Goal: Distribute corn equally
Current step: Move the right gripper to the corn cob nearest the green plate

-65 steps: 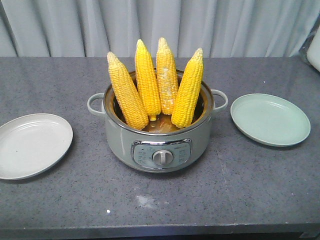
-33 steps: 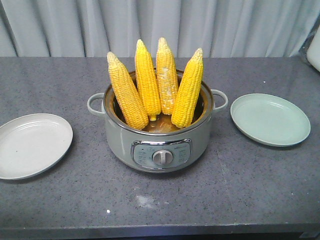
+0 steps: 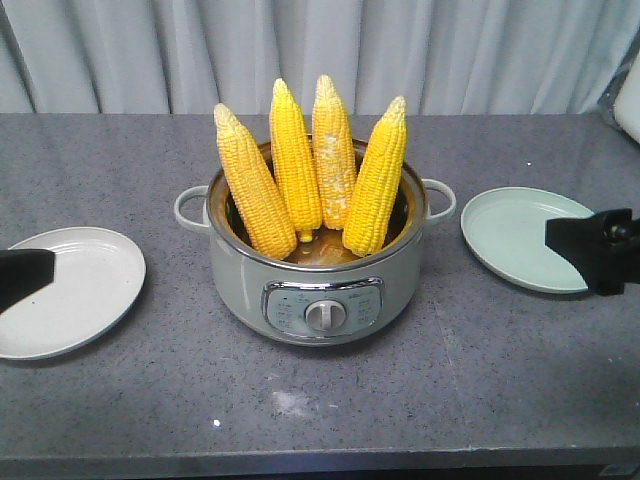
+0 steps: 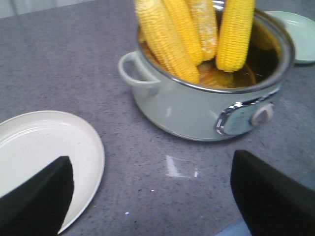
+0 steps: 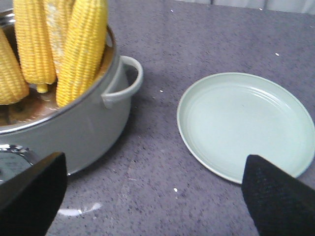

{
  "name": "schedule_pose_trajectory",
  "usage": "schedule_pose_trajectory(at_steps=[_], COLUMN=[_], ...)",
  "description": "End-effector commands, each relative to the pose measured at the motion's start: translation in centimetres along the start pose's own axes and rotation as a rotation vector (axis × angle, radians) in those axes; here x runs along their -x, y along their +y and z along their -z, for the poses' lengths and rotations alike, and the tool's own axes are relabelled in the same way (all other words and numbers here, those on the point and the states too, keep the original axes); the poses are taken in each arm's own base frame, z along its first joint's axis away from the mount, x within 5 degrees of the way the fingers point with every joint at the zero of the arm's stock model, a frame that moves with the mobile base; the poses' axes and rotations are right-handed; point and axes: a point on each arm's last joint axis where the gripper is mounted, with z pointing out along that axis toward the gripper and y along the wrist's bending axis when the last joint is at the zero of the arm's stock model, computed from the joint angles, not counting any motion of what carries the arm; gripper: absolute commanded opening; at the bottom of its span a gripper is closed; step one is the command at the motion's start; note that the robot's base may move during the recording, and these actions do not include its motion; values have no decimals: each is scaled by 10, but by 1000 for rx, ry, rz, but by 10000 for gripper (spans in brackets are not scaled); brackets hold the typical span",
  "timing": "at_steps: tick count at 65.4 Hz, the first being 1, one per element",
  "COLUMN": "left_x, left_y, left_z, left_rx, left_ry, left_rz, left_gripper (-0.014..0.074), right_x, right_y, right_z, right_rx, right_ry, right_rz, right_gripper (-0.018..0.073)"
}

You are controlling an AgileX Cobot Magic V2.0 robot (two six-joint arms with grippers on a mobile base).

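Only the front view shows all four corn cobs (image 3: 295, 160) whole, standing tips-up in the electric pot (image 3: 240, 280). The wrist views show the left gripper (image 4: 150, 160) spread wide, low beside the white plate (image 4: 39, 142), and the right gripper (image 5: 155, 160) equally spread by the green plate (image 5: 246, 123).

A pot (image 3: 240, 275) in the middle of the table (image 3: 450, 390), with a plate at each side.
Four corn cobs (image 3: 297, 165) stand side by side in the pot, tips up. The left plate (image 3: 90, 300) and the right plate (image 3: 520, 235) lie apart from the pot. A curtain (image 3: 400, 50) hangs behind the table.
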Motion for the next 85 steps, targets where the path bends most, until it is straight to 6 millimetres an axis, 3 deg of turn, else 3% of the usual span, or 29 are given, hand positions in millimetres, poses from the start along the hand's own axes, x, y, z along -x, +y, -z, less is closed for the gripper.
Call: schedule_pose_trajectory(at_steps=[1, 12, 20, 40, 63, 74, 85], left_x=[15, 16, 20, 25, 25, 25, 25], left_y=[-10, -19, -24, -25, -25, -25, -25], left_z=[-5, -26, -35, -36, -36, -36, -36], left_rx=[-80, -155, -169, -165, -165, -166, -165], left_ry=[-65, -19, -43, -91, -91, -90, -91], left_rz=[-38, -69, -75, -62, -62, -62, -62], left_gripper=[625, 619, 609, 585, 585, 585, 585], right_x=[27, 50, 65, 98, 115, 122, 123], right_y=[1, 0, 13, 30, 26, 27, 31], right_z=[1, -23, -50, -119, -187, -208, -214], right_rx=[37, 90, 136, 204, 240, 273, 328], right_ry=[-102, -85, -79, -55, -21, -5, 21], right_rz=[20, 39, 76, 93, 33, 20, 18], right_gripper=[699, 695, 692, 683, 662, 627, 542])
